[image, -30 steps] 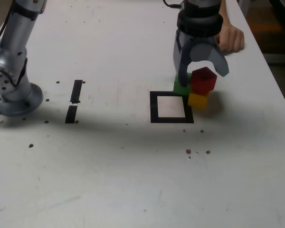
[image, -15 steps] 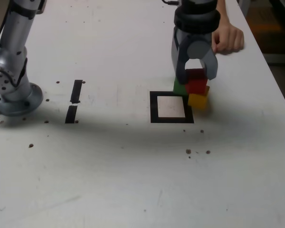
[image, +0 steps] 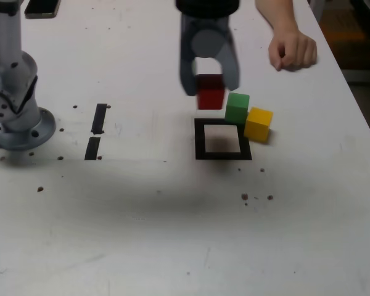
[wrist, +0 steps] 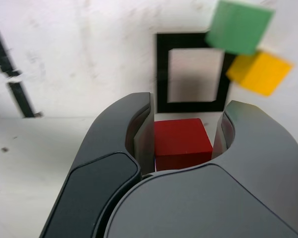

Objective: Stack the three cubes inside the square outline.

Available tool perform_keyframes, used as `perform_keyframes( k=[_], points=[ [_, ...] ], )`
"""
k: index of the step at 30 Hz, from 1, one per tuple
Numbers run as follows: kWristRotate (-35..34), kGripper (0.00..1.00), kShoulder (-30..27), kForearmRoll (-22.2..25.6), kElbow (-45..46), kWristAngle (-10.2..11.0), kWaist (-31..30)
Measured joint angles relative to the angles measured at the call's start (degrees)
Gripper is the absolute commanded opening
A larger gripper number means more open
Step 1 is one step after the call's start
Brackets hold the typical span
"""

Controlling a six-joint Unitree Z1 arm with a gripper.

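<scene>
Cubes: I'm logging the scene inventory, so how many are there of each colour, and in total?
red cube: 1, held in the end effector
green cube: 1, on the table
yellow cube: 1, on the table
Total: 3 cubes

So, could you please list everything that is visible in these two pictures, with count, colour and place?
Small solid red cube: one, red, held above the table, just behind the outline.
Small solid green cube: one, green, on the table at the outline's far right corner in the exterior view.
Small solid yellow cube: one, yellow, on the table, touching the green cube.
Square black tape outline: one, black with white interior, empty.
Short black tape strips: two, black, on the exterior view's left.
White table: one, white, speckled.
Person's hand: one, resting on the table's far side.
Grey arm base: one, exterior view's left.
Gripper: one, dark grey, fingers closed on the red cube.
</scene>
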Motion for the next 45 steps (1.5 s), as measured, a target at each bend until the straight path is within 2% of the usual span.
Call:
perform_keyframes(
  k=[4, 8, 27, 34, 45],
  points=[
    [-0.37, 0.00, -1.93, -0.98, 5.38, -1.71, -1.19],
    [-0.38, 0.00, -1.46, -4.28, 8.62, -2.60, -2.06],
    [1.61, 0.00, 4.19, -15.66, 12.12, -2.64, -2.60],
    [2.61, 0.00, 5.27, -18.54, 12.28, -2.13, -2.28],
    [3.01, 0.01, 5.56, -20.93, 12.61, 0.66, -0.86]
  ],
)
